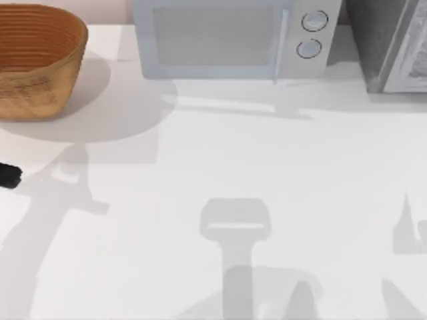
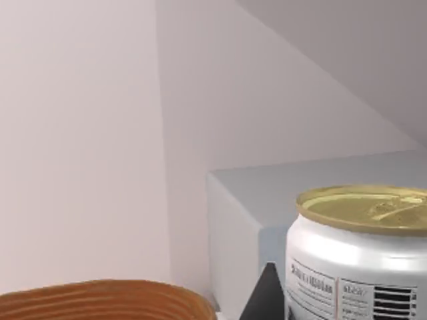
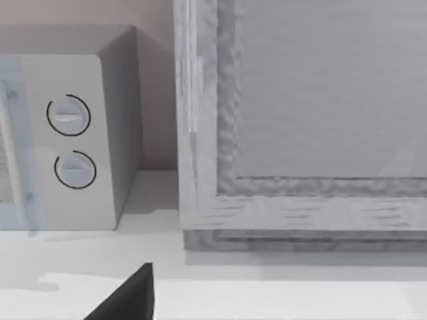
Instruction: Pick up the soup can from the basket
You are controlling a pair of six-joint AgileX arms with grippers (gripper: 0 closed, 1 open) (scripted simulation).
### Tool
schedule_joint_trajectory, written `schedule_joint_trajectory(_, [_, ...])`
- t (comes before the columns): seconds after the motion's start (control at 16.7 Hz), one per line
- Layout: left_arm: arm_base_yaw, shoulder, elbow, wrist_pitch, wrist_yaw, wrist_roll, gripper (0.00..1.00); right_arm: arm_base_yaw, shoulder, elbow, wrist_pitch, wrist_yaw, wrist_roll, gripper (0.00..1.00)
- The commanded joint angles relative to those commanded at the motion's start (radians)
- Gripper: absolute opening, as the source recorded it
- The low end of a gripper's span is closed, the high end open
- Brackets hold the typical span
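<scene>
Already the soup can [image 2: 357,257] is seen raised above the basket [image 2: 107,300] rim, close at the left wrist (apparently lifted out, though the fingers' state cannot be told); little seems left beyond holding it clear.

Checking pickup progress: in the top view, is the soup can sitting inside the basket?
No, the basket interior shows bare orange-brown ribbing, with no can inside.

From my overhead camera: wicker basket [image 1: 37,60] at the white table's [image 1: 267,173] far left corner, pale grey microwave [image 1: 230,37] behind centre, grey cabinet [image 1: 390,43] far right, arm shadows across the tabletop.
</scene>
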Motion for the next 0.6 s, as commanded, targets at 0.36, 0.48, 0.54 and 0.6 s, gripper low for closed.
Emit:
schedule_joint_trajectory(0.36, [-0.024, 0.337, 0.192, 0.226, 0.201, 0.003, 0.00, 0.000, 0.000, 0.000, 0.000, 0.000, 0.000, 1.00])
schedule_joint_trajectory(0.48, [-0.032, 0.445, 0.251, 0.294, 0.266, 0.005, 0.00, 0.000, 0.000, 0.000, 0.000, 0.000, 0.000, 1.00])
schedule_joint_trajectory(0.54, [-0.036, 0.499, 0.279, 0.327, 0.298, 0.006, 0.00, 0.000, 0.000, 0.000, 0.000, 0.000, 0.000, 1.00])
schedule_joint_trajectory(0.6, [-0.040, 0.555, 0.304, 0.356, 0.330, 0.006, 0.00, 0.000, 0.000, 0.000, 0.000, 0.000, 0.000, 1.00])
